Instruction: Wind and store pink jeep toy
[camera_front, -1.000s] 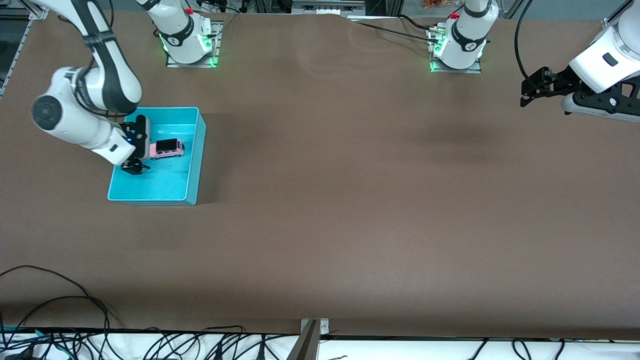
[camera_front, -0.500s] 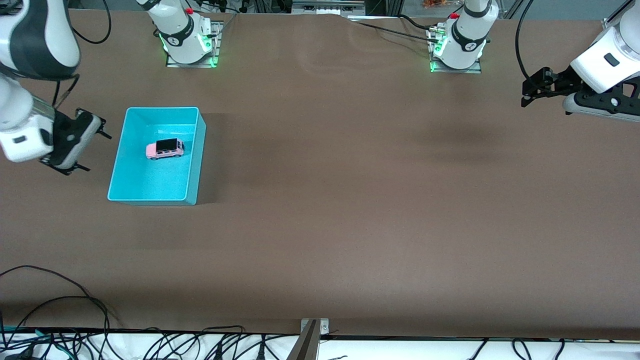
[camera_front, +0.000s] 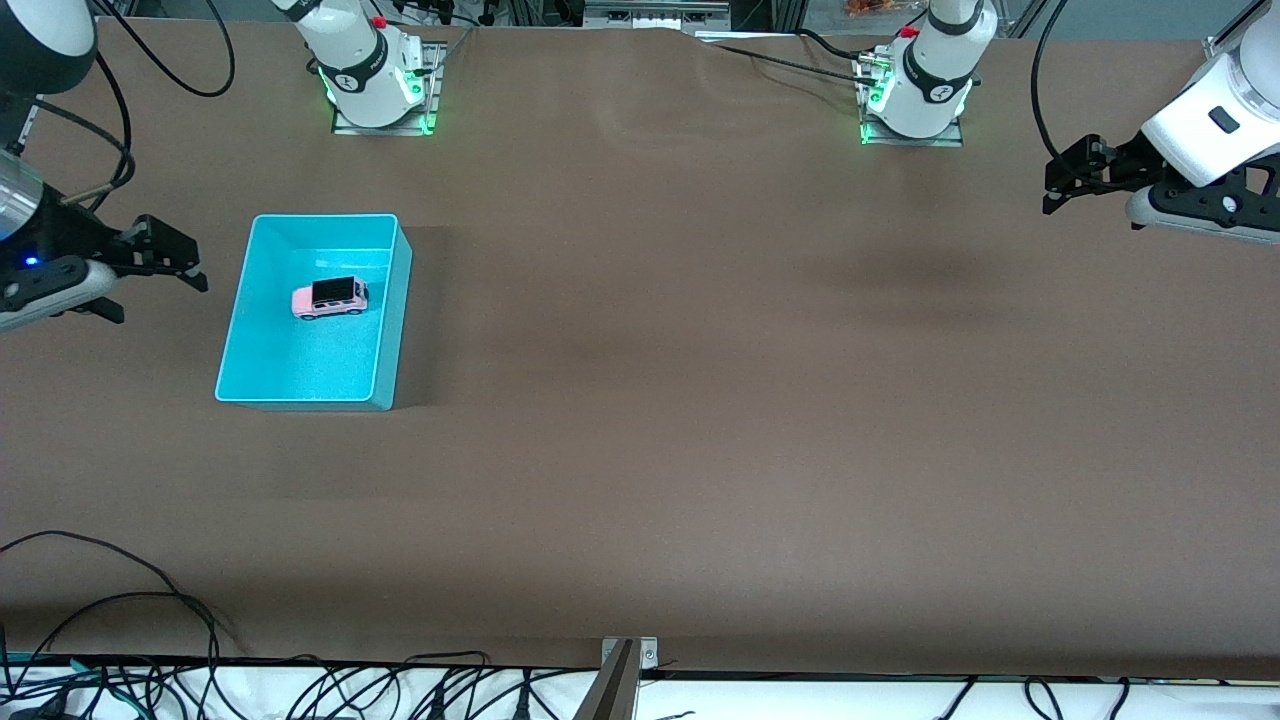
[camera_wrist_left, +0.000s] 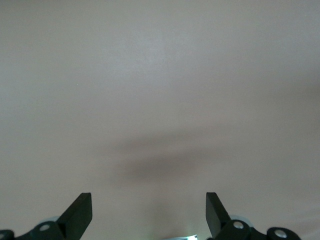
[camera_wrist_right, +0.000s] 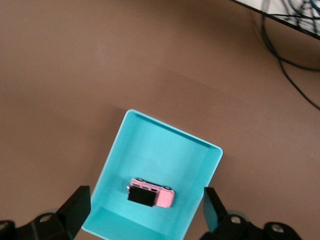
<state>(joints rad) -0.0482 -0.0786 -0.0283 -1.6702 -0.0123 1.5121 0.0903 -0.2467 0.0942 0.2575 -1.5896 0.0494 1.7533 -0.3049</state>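
Right gripper (camera_front: 160, 272): jaws apart and empty, up over bare worktop just beside the bin at the right arm's end.
Left gripper (camera_front: 1065, 185): jaws apart and empty, over bare worktop at the left arm's end, well apart from the bin; judged waiting.
Pink jeep toy (camera_front: 330, 297): upright on its wheels on the bin floor, toward the half farther from the front camera, touching no wall.
Turquoise bin (camera_front: 385, 330): open-topped, on the brown worktop (camera_front: 700, 400).
Handling, judged: tiny, light, rigid shell; smooth sides likely slippery; apt to roll on its wheels if nudged.
Hold point, judged: across the two long flanks at mid-body, clear of wheels.
Task status, judged: stored.
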